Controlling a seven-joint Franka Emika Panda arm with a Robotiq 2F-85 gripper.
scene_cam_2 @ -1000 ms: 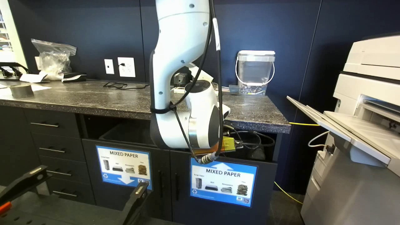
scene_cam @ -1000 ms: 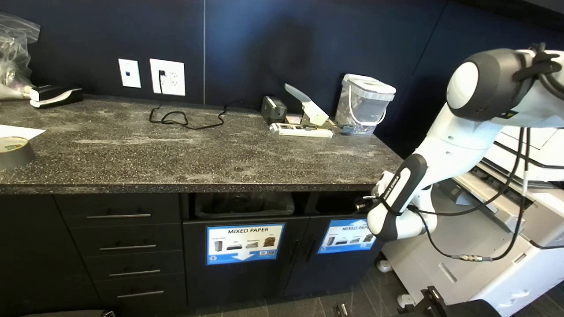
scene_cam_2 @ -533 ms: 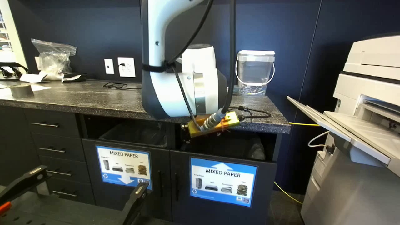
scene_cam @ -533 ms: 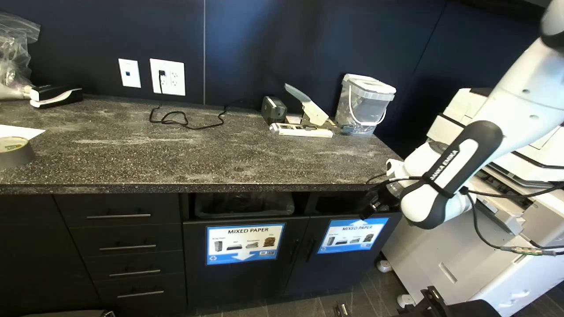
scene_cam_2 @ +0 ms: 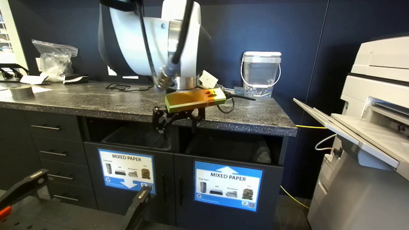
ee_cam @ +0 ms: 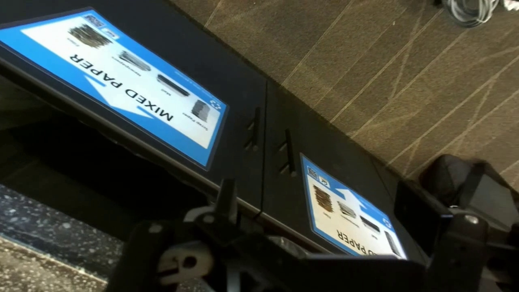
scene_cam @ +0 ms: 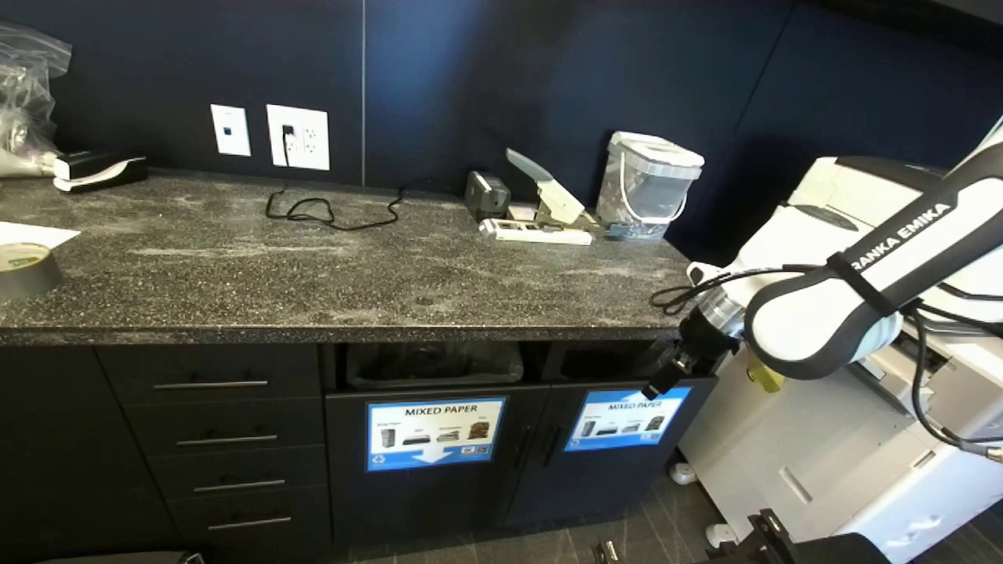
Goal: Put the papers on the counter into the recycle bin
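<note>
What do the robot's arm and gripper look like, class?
The arm is white and rounded with black trim, lettering ending in "EMIKA", a black strap and black cables. A silver collar joins the black, jointed, two-fingered gripper; an orange-and-yellow block is fitted near it.

the tabletop (scene_cam: 423, 282) is showing dark grey, peppered with pale flecks and whitish streaks. the recycle bin (scene_cam_2: 230, 148) is looking nearly black; its bluer sign (scene_cam_2: 228, 187) is mixing bright blue bands with a white panel, while the whiter sign (scene_cam_2: 127, 166) is wearing blue trim. the claw (scene_cam_2: 178, 129) is showing black, and the wrist block (scene_cam_2: 195, 99) is blazing orange and yellow-green. the arm (scene_cam: 799, 325) is pairing white with charcoal. the wall (scene_cam: 501, 78) is gleaming deep navy; the cabinet fronts (scene_cam: 427, 509) are showing black. the floor (ee_cam: 405, 61) is looking brown with tan lines, and a thin cable (scene_cam_2: 310, 126) is showing yellow.
</note>
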